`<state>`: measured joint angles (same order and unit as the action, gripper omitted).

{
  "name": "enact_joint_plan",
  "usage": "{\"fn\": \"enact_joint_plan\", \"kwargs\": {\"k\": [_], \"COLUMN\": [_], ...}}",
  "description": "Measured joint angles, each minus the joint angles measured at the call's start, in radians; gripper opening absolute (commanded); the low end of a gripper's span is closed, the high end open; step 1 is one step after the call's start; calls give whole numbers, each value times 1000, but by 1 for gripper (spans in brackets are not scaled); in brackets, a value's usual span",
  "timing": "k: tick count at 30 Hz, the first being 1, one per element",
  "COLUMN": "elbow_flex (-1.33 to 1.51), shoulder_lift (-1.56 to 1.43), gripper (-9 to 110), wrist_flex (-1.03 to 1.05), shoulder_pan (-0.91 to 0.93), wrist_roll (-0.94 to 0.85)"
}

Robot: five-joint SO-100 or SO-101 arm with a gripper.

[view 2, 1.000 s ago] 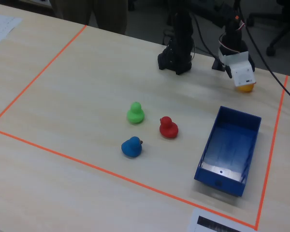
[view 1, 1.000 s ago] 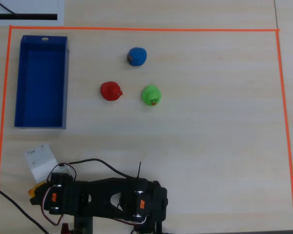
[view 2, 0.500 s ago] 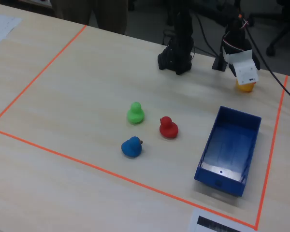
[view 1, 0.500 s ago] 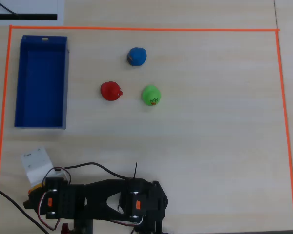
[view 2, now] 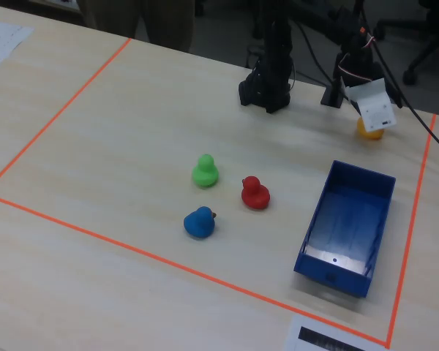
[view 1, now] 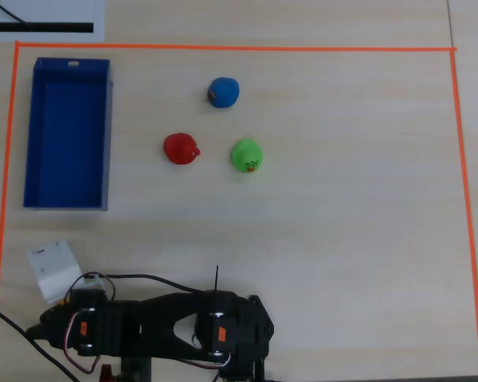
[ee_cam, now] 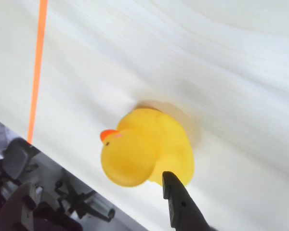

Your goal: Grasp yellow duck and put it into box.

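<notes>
Yellow duck is sitting on the table beside my gripper (whether it is spread I cannot tell), blue box well apart.

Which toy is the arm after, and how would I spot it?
Find the blue box inside the orange tape. Just beyond its far end in the fixed view, under the gripper, sits the yellow duck. It is the only yellow one; the red, green and blue ducks cluster mid-table.

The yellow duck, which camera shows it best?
The wrist view: the yellow duck sits near the middle of the frame, beak and body clear. The fixed view shows only a sliver beneath the white camera housing. The overhead view hides it.
</notes>
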<state>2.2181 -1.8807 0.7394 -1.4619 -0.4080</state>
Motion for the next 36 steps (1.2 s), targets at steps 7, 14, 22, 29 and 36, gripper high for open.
{"fn": "enact_joint_plan", "kwargs": {"k": [7, 14, 22, 29, 36], "elbow_flex": [83, 110, 109, 104, -115], "shoulder_lift": [3, 3, 2, -15, -118], "gripper": [35, 0, 0, 0, 0], "wrist_flex": [-106, -155, -167, -115, 196], "shoulder_pan": [0, 17, 31, 60, 235], "wrist_roll": [-8, -8, 5, -17, -143]}}
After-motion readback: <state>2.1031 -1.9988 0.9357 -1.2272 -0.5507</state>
